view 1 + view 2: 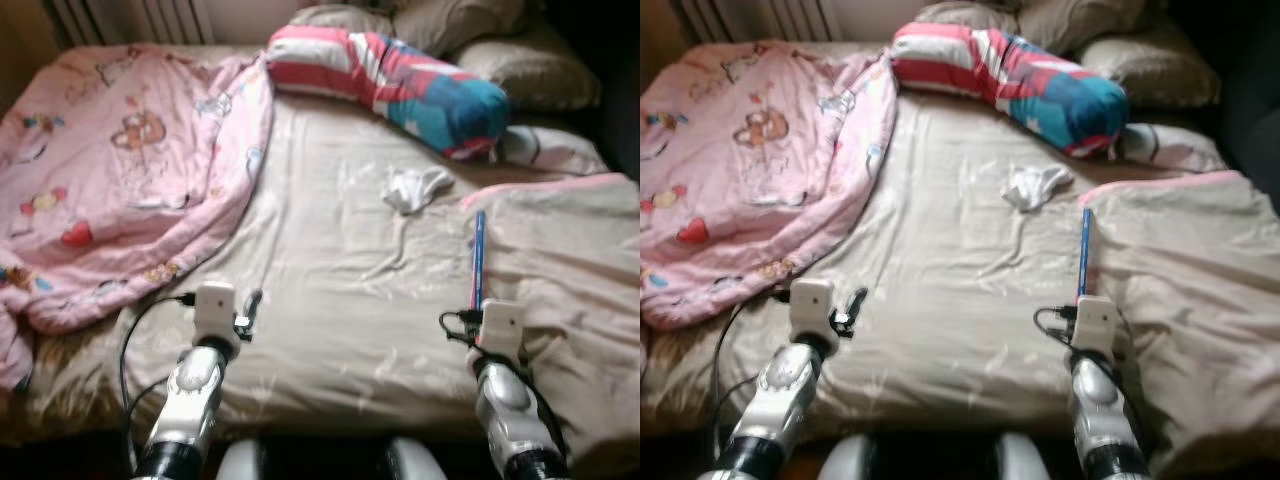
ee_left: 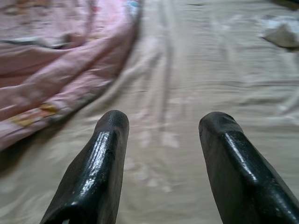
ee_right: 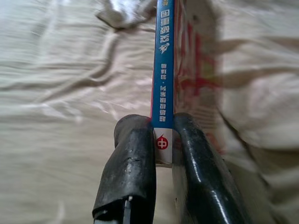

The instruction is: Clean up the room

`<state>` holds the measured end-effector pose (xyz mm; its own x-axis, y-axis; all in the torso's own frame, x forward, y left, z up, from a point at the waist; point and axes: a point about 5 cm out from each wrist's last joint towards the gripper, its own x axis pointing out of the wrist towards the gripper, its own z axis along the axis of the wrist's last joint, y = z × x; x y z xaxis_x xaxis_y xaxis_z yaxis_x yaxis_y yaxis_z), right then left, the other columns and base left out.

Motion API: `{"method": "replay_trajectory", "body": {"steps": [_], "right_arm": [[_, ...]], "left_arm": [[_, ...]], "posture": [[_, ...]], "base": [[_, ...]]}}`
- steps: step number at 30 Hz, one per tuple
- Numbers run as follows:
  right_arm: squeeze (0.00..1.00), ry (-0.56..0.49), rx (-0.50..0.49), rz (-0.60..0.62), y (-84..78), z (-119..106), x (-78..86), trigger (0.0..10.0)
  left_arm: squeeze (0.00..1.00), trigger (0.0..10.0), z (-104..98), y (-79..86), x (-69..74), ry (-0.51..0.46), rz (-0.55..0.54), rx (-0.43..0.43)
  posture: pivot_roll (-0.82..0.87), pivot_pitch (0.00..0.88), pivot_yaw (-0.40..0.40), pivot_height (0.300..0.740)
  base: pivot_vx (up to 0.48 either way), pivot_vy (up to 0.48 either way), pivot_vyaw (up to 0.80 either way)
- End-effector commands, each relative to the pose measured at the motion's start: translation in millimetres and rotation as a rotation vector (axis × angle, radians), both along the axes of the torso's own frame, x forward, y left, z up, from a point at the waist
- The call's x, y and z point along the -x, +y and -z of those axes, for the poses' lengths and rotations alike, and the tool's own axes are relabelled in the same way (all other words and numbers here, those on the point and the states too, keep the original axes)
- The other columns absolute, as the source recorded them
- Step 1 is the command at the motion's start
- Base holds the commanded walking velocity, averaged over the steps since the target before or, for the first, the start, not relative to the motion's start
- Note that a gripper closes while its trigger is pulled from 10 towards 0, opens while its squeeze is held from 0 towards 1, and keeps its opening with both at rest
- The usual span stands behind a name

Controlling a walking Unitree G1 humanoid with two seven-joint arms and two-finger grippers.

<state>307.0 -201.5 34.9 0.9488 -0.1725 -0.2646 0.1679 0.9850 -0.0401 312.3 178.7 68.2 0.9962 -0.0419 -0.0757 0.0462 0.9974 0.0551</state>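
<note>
A thin book (image 1: 479, 258) with a blue spine (image 3: 165, 70) stands on edge above the beige bed sheet (image 1: 330, 300), at the right side of the bed. My right gripper (image 3: 163, 140) is shut on its near end, one black finger on each cover. My left gripper (image 2: 161, 135) hovers open over bare sheet near the bed's front edge, beside the pink quilt (image 1: 120, 170). A crumpled white cloth (image 1: 415, 187) lies on the sheet farther up the bed.
A striped red, white and blue bolster (image 1: 400, 85) lies across the head of the bed before beige pillows (image 1: 520, 65). A beige blanket (image 1: 580, 260) covers the right side. A radiator (image 1: 130, 18) stands behind the bed.
</note>
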Motion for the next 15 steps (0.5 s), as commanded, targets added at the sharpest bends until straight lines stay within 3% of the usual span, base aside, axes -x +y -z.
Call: {"method": "replay_trajectory", "body": {"steps": [1,6,8,10,12,15], "right_arm": [[0.0,-0.008,0.017,-0.044,4.6,-2,-2.4,10.0],[0.0,0.018,-0.006,-0.108,10.7,-1,-5.5,10.0],[0.0,0.11,0.043,-0.175,14.2,6,-5.9,10.0],[0.0,0.127,0.05,-0.18,13.8,7,-5.9,10.0],[0.0,0.151,-0.031,-0.212,16.3,8,-7.8,10.0],[0.0,0.181,-0.074,-0.233,18.0,10,-8.9,10.0]], "left_arm": [[0.0,10.0,6,-1.3,3.2,0.026,0.002,-0.001],[0.0,10.0,5,-2.9,2.6,0.025,0.005,0.002],[0.0,10.0,6,-3.7,2.7,0.03,0.007,-0.003],[0.0,10.0,6,-3.7,2.6,0.029,0.007,-0.003],[0.0,10.0,5,-2.1,2.4,0.027,0.005,-0.005],[0.0,10.0,4,-0.8,2.6,0.024,0.005,-0.007]], "posture": [[-0.1,0.138,0.019,0.645],[-0.11,0.149,0.019,0.645],[-0.1,0.156,0.019,0.645],[-0.1,0.156,0.019,0.645],[-0.09,0.163,0.02,0.645],[-0.08,0.165,0.021,0.645]], "base": [[0.0,0.0,0.0],[0.0,0.0,0.0],[0.0,0.0,0.0],[0.0,0.0,0.0],[0.0,0.0,0.0],[0.0,0.0,0.0]]}}
